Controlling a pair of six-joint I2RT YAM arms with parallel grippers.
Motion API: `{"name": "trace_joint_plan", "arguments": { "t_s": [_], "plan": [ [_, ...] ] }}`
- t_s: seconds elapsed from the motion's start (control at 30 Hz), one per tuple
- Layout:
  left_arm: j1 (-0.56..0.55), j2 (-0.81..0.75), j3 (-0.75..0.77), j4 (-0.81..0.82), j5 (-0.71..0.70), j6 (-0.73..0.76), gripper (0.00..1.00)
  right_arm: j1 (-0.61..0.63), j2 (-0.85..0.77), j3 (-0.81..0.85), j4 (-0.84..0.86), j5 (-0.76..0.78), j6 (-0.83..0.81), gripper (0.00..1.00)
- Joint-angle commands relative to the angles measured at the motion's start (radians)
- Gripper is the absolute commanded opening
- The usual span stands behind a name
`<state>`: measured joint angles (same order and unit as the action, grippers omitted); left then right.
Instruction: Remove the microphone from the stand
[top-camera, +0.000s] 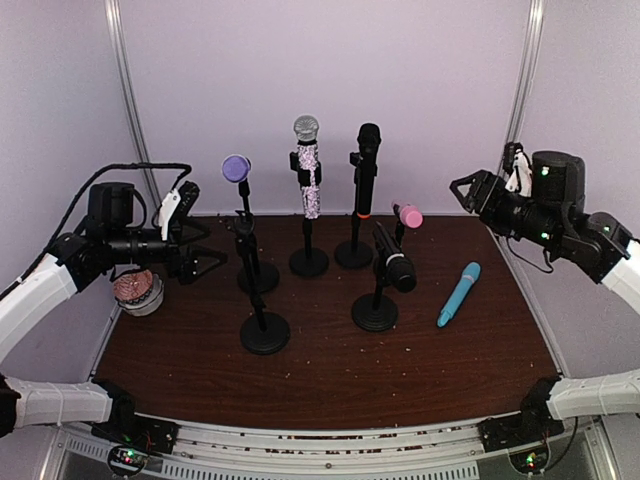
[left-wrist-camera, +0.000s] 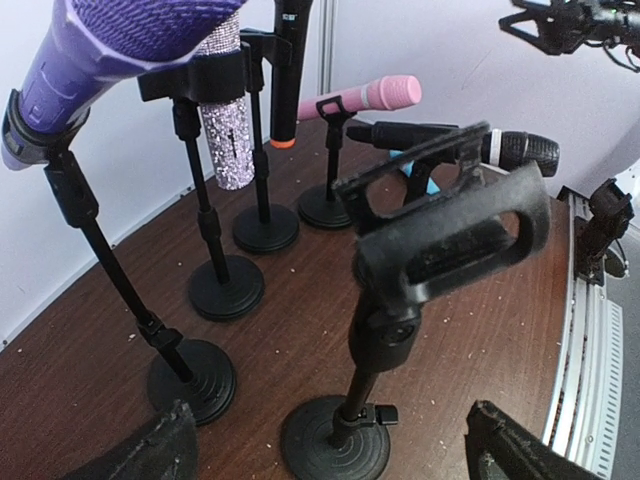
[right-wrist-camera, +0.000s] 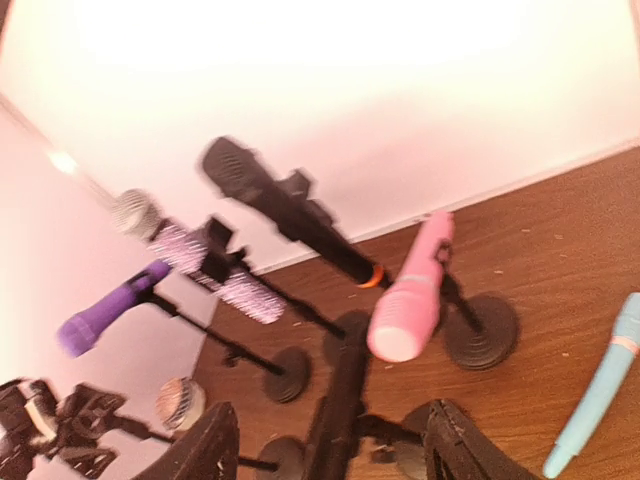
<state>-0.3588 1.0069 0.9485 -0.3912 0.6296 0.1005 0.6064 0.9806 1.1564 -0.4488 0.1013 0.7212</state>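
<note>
Several microphones sit in black stands: a purple one (top-camera: 236, 167), a glittery silver one (top-camera: 307, 168), a black one with an orange ring (top-camera: 367, 165), a pink one (top-camera: 407, 214) and a tilted black one (top-camera: 395, 266). One stand (top-camera: 264, 331) is empty; its clip (left-wrist-camera: 455, 225) fills the left wrist view. My left gripper (top-camera: 208, 256) hovers open at the left, just beside that empty stand. My right gripper (top-camera: 466, 188) is raised at the back right, open and holding nothing. In the right wrist view the pink microphone (right-wrist-camera: 410, 290) and the tilted black microphone (right-wrist-camera: 340, 400) lie ahead of its fingers (right-wrist-camera: 200, 450).
A blue microphone (top-camera: 459, 293) lies flat on the brown table (top-camera: 330, 375), right of the stands. Stacked bowls rest at the left edge under my left arm. White walls close in the back and both sides.
</note>
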Motion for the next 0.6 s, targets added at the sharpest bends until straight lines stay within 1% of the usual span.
{"name": "trace_joint_plan", "arguments": {
  "t_s": [0.0,0.13,0.23,0.4,0.57],
  "plan": [
    [0.009,-0.006,-0.001,0.013,0.035,0.013,0.95,0.195,0.041,0.105,-0.016,-0.006,-0.006,0.63],
    [0.017,0.012,0.036,-0.006,0.058,-0.014,0.95,0.378,0.181,0.209,0.039,-0.101,-0.017,0.61],
    [0.028,0.032,0.076,-0.03,0.068,-0.036,0.95,0.458,0.34,0.272,0.08,-0.201,-0.015,0.61],
    [0.056,0.035,0.109,-0.065,0.075,-0.038,0.95,0.491,0.55,0.298,0.181,-0.333,0.047,0.6],
    [0.082,0.046,0.134,-0.089,0.105,-0.059,0.95,0.488,0.706,0.284,0.29,-0.434,0.118,0.6]
  ]
}}
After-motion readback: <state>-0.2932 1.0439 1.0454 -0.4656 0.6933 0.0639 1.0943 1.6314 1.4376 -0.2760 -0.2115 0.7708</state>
